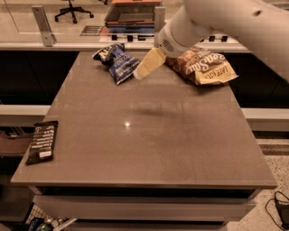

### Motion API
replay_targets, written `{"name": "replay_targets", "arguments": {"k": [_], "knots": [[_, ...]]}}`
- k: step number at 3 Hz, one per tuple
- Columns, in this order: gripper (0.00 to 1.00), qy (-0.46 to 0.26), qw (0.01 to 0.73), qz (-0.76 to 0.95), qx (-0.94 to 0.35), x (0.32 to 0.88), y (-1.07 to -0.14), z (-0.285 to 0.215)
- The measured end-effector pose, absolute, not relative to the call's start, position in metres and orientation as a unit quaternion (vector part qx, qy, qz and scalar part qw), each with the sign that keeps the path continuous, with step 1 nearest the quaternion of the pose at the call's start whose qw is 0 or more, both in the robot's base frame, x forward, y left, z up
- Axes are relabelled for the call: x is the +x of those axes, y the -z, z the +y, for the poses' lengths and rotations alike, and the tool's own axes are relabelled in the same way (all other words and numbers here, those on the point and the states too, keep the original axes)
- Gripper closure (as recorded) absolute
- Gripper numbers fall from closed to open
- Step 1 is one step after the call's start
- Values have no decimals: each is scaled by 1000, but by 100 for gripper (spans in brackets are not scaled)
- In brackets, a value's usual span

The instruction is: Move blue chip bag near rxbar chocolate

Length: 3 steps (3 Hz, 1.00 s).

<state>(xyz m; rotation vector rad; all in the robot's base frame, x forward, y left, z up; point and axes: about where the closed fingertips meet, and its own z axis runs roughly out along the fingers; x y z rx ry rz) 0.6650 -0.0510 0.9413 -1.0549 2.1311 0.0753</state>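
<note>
A blue chip bag (118, 63) lies at the far edge of a gray surface (149, 149). The claw (146, 66) is just beside it, grip state impossible to tell. The rxbar chocolate (42, 142) lies well apart, at the near left corner.

Looks like an office or lab: rolling office chair (72, 8) upper left behind a glass partition (90, 20), grey worktable (149, 149) mid-frame, my gripper (143, 68) over its far edge, top centre.
</note>
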Motion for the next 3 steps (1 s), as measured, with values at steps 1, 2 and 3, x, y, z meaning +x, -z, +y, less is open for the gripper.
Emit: {"name": "replay_targets", "arguments": {"k": [1,2,3], "knots": [[0,-18,356,839,-410,691,-920,-20],[0,-20,353,843,-406,713,-908,3],[0,-35,359,842,-402,734,-900,25]]}}
